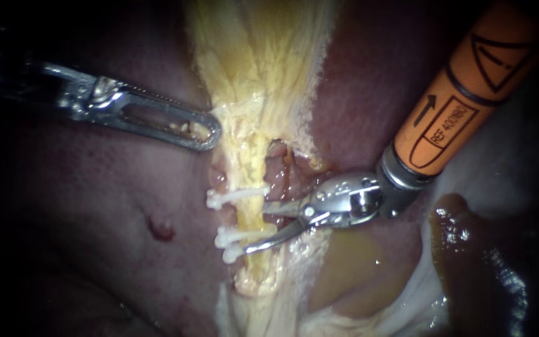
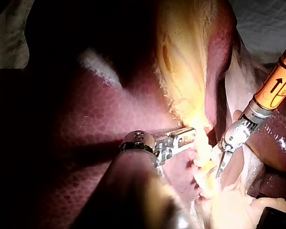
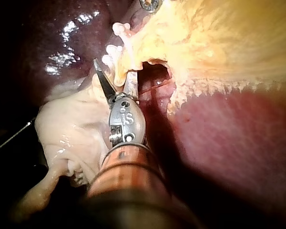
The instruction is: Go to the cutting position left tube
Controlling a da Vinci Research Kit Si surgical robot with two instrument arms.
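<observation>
While my left instrument (image 1: 210,132), clamped on the yellow tissue (image 1: 263,75), seemingly tensions it to expose the left tube (image 1: 249,215), my right instrument (image 1: 255,226) holds its blades open against that tube, between upper clip (image 1: 232,197) and lower clips (image 1: 235,243), empty.

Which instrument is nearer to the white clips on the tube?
Right. The right instrument has its open jaws right at the white clips, the lower jaw close beside them. The left instrument sits farther up the tube, apart from the clips.
</observation>
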